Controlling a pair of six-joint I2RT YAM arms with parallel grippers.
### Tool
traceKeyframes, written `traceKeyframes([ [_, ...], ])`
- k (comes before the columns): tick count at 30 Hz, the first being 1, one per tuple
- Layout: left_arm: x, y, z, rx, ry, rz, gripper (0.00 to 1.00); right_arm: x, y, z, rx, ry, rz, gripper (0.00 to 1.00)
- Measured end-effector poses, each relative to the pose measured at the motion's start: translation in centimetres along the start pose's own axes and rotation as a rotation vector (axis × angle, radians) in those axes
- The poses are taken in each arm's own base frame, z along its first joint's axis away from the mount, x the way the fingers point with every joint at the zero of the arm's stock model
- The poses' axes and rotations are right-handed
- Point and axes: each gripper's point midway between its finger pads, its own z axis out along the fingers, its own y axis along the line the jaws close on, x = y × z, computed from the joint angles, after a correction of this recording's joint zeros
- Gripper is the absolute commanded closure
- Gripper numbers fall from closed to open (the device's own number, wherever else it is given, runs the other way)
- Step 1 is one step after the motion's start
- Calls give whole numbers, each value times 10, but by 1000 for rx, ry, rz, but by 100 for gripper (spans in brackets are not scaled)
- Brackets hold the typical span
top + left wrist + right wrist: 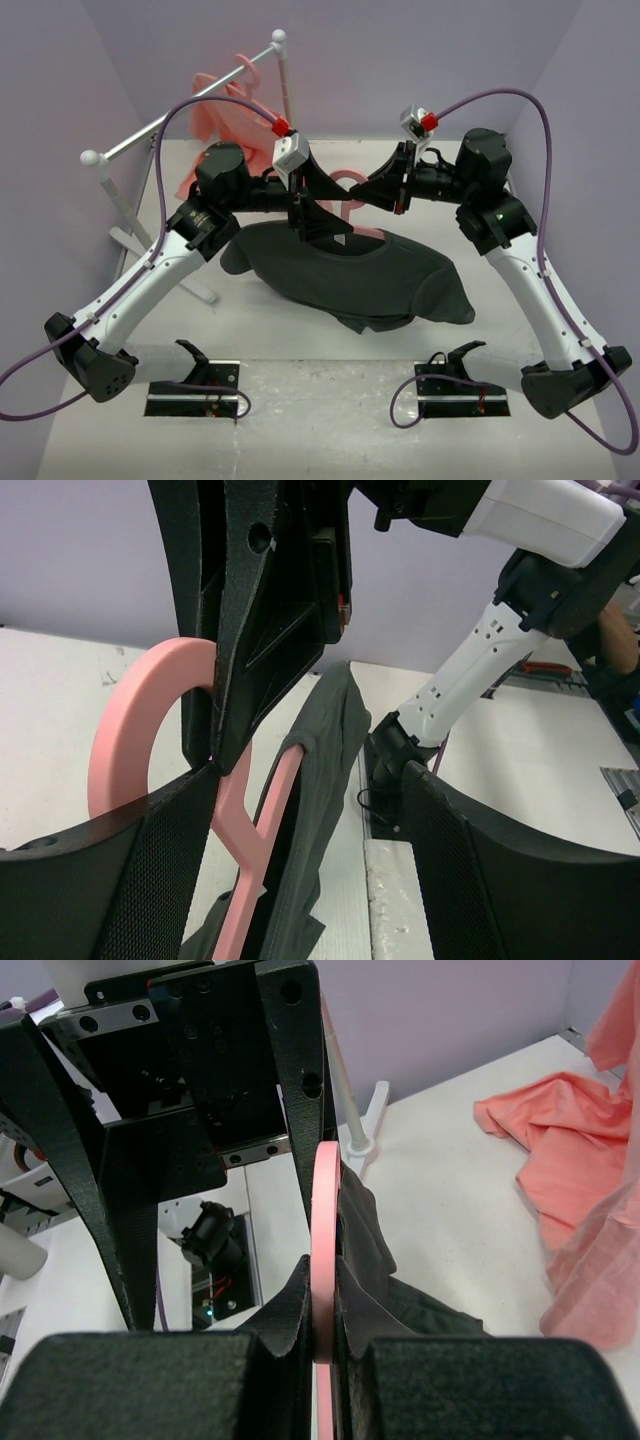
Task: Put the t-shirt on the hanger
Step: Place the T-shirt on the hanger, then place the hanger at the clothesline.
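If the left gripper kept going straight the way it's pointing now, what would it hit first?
Probably the thin salmon-pink plastic hanger, with the dark charcoal-grey cloth t-shirt draped on it, lying just ahead between the left gripper's fingers. Which comes first is unclear.

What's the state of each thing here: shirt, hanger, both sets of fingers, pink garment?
Dark charcoal-grey cloth t-shirt: draped over one hanger arm, otherwise crumpled.
Thin salmon-pink plastic hanger: gripped near its hook, one arm inside the shirt.
Left fingers: open, straddling the hanger.
Right fingers: shut on the hanger.
Salmon-pink garment: hanging on the white rack.
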Motion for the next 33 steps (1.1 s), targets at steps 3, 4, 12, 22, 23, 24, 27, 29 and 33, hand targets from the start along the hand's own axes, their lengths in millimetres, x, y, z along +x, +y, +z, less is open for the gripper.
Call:
traceKeyframes([
  [3, 1, 4, 0, -27, 2, -12, 22, 2, -2, 0, 2, -1, -3, 100],
  [4, 2, 5, 0, -43, 1, -16, 22, 3, -3, 1, 4, -2, -8, 100],
  [12, 15, 35, -12, -215, -10, -30, 20, -1, 22, -12, -7, -42, -44, 100],
  [22, 21, 17, -6, -81, -16, -11, 26, -10, 27, -10, -33, -73, 15, 100],
  [23, 20, 12, -6, -54, -20, -8, 33, -9, 27, -9, -39, -68, 22, 100],
  [24, 18, 8, -5, -28, -25, -4, 42, -8, 27, -8, -43, -65, 27, 100],
  [27, 14, -3, -5, 36, -35, -2, 72, -9, 31, -8, -64, -63, 36, 100],
  [29, 13, -7, -3, 75, -37, 5, 81, -11, 35, -8, -86, -67, 35, 100],
  [33, 23, -10, 1, 140, -8, -31, 98, -18, 39, -7, -121, -75, 21, 100],
])
